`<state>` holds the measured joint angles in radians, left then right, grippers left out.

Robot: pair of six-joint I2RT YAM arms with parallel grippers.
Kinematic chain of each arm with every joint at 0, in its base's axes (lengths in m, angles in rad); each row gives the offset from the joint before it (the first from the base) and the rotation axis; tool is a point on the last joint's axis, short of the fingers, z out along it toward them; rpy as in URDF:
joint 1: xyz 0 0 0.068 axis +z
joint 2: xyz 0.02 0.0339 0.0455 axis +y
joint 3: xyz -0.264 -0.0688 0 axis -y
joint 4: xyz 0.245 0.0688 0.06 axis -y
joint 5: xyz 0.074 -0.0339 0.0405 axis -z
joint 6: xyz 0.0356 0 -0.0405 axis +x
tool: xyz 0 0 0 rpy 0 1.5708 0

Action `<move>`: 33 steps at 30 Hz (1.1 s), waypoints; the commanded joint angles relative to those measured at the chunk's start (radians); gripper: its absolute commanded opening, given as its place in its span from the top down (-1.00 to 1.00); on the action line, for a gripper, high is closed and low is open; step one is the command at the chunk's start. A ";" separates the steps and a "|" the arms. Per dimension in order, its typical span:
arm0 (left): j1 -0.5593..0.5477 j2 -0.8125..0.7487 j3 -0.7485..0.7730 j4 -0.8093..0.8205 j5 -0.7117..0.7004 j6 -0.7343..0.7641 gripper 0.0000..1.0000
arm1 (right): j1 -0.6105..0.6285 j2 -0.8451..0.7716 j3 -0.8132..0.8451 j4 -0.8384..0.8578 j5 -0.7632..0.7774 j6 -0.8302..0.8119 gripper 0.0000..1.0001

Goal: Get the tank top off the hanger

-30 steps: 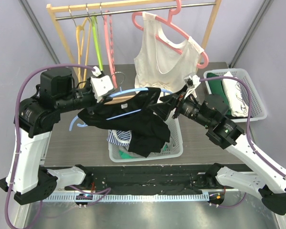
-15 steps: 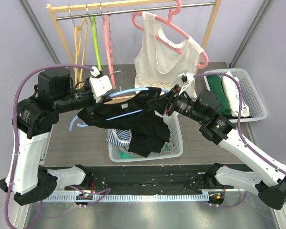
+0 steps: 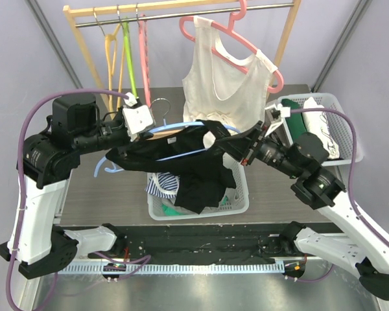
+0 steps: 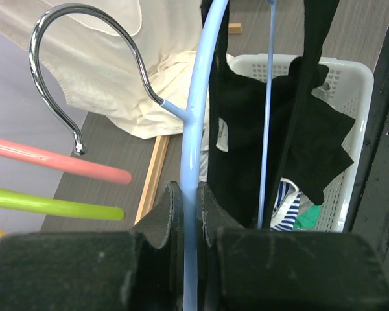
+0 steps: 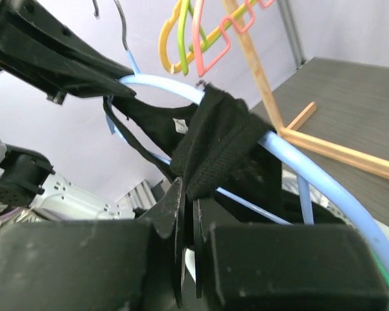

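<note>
High rear overview, two close wrist views, common blue hanger

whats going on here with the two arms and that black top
The left gripper is clamped on a light blue plastic hanger, holding it above a white mesh laundry basket. The right gripper pinches the strap of the black tank top where it wraps the hanger's shoulder. The top is not yet off the hanger.

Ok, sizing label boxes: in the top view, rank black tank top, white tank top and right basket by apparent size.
Joint first: black tank top and white tank top, too alike to rank.
Last: right basket.
</note>
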<state>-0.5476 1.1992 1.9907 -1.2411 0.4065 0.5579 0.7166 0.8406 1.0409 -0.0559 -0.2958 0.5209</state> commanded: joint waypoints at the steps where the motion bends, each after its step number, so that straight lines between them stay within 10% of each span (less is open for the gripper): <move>1: 0.002 -0.026 0.005 0.035 0.000 0.016 0.99 | -0.006 -0.046 0.080 -0.044 0.139 -0.044 0.90; 15: 0.000 -0.059 0.016 -0.026 0.075 0.048 1.00 | -0.043 0.009 0.162 -0.280 0.652 -0.074 0.98; 33: 0.003 -0.055 0.082 -0.014 0.107 0.028 0.99 | -0.157 -0.032 -0.004 -0.409 0.308 0.028 0.98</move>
<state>-0.5476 1.1606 2.0174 -1.3010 0.4747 0.5953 0.5705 0.8333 1.1114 -0.4412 0.0917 0.5091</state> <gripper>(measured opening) 0.068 0.082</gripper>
